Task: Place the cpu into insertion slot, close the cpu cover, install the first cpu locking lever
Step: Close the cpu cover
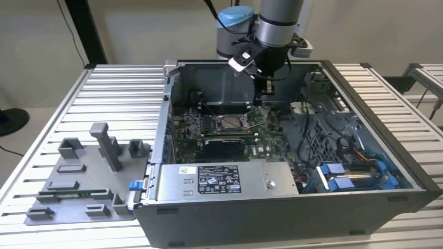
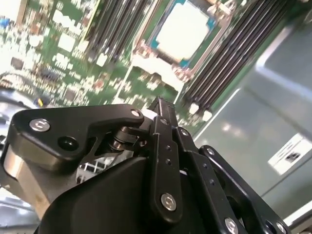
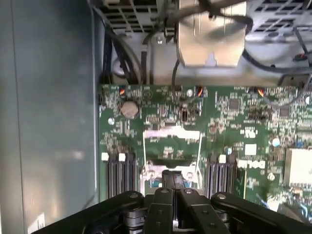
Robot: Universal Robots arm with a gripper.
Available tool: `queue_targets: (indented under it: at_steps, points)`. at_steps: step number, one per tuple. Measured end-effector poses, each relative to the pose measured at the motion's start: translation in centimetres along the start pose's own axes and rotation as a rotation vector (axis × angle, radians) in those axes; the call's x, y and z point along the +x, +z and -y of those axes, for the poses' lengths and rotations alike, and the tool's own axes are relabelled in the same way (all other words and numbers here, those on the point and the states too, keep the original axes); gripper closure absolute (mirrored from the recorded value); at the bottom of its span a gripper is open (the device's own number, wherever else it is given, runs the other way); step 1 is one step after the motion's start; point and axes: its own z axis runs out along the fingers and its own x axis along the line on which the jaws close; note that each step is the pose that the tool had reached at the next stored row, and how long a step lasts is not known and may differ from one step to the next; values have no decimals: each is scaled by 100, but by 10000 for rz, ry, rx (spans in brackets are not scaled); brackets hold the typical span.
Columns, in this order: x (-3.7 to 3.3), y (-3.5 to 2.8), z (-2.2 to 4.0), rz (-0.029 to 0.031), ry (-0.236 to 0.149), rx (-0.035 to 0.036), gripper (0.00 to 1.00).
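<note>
Since the computer case (image 1: pixel 277 218) lies open on the slatted bench (image 1: pixel 118 93), everything inside can be reached from above. Nearest, along the case's front edge, sits the boxed power supply (image 1: pixel 211 179). A grey holder tray (image 1: pixel 76 181) rests on the bench by its front corner, at the exterior view's left. Behind the power supply, mid-board, is the slot (image 1: pixel 232 123), set between dark rows of memory sockets (image 2: pixel 234 53). In the second wrist view a pale square, probably the chip (image 2: pixel 183 30), lies flat in the slot, where the task wants it. The silvery cover (image 2: pixel 145 50) seems to frame it, though whether it is fully down cannot be told. Farther back, toward the case's rear wall, the gripper (image 1: pixel 265 91) hangs tip-down above the board, beyond the slot. Its fingers (image 2: pixel 161 126) are drawn together with nothing seen between them, likely kept narrow for the crowded parts.
</note>
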Motion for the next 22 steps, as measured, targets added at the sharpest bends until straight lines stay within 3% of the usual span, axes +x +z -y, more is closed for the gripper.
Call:
queue_targets:
  at_steps: [8,11,18,22]
  points:
    - [-29,4,-365,1,7,147,100]
    - [-33,35,-468,0,-20,188,100]
    - [-42,136,-595,14,-342,333,100]
    - [-52,203,-614,23,-561,384,100]
